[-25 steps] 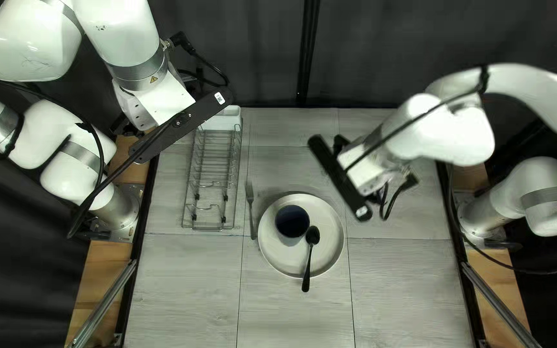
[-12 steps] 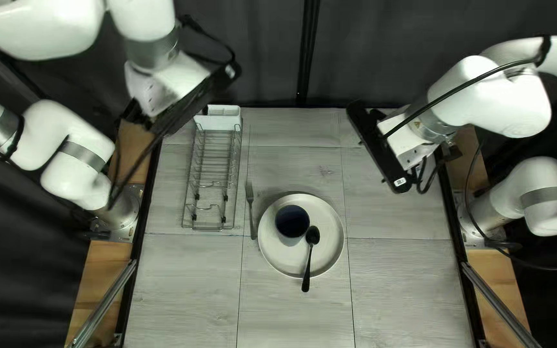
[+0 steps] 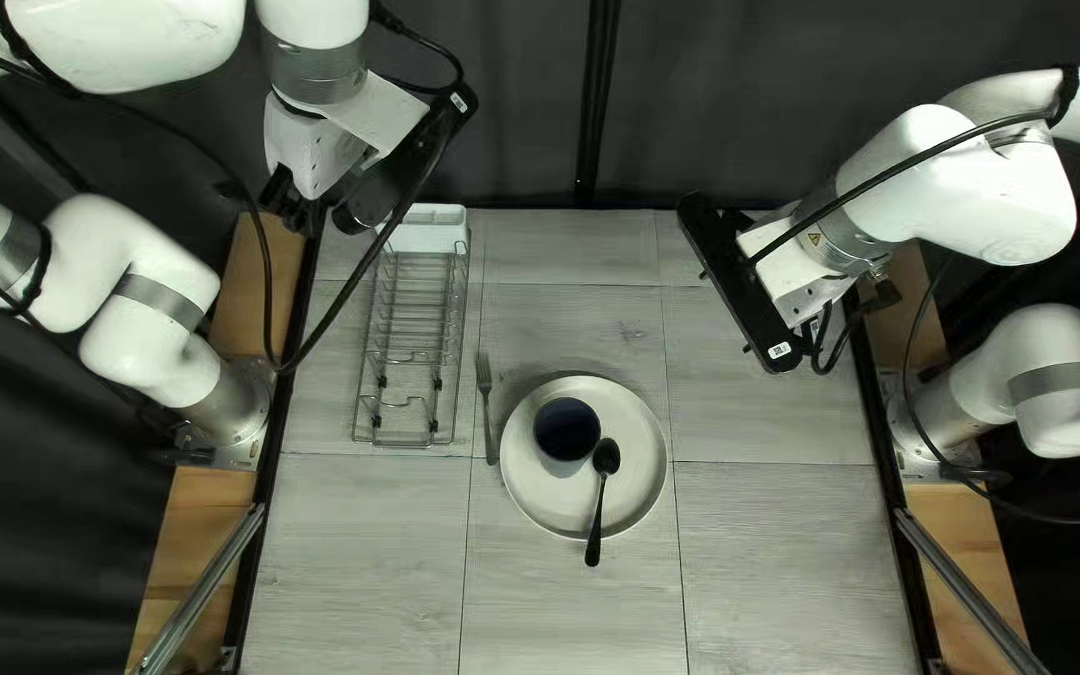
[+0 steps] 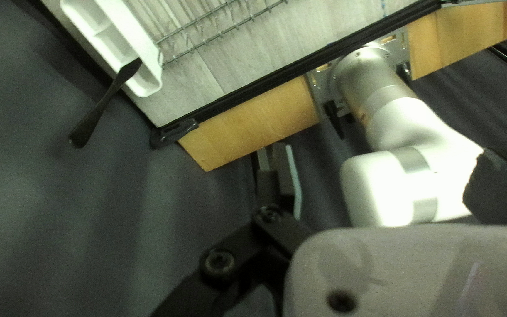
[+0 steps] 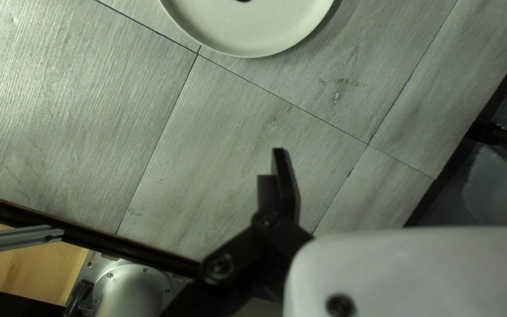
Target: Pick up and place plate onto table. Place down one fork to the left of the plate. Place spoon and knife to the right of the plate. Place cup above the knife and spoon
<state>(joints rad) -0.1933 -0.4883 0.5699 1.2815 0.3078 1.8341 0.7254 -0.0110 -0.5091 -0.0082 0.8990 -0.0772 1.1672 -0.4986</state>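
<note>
Plate [image 5: 244, 26] sat way ahead of the right gripper [image 5: 319, 180], nothing between its spread fingers [image 5: 285, 185]. Left gripper [image 4: 306, 171] hung past the table [image 4: 236, 57] corner, fingers spread too.

Cup [image 3: 566, 429], spoon [image 3: 601, 497] on plate [image 3: 540, 506]; fork [image 3: 486, 403] beside

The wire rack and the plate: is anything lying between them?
Yes: a fork lies between the wire rack and the plate, seen in the top left view.

Cup [image 3: 566, 429] on plate [image 3: 638, 422], toward 11 o'clock; spoon [image 3: 601, 487] on plate, handle overhanging rim at 6 o'clock; fork [image 3: 486, 403] beside rim at 9–10 o'clock; rack [image 3: 412, 347] beyond fork, 10 o'clock.
</note>
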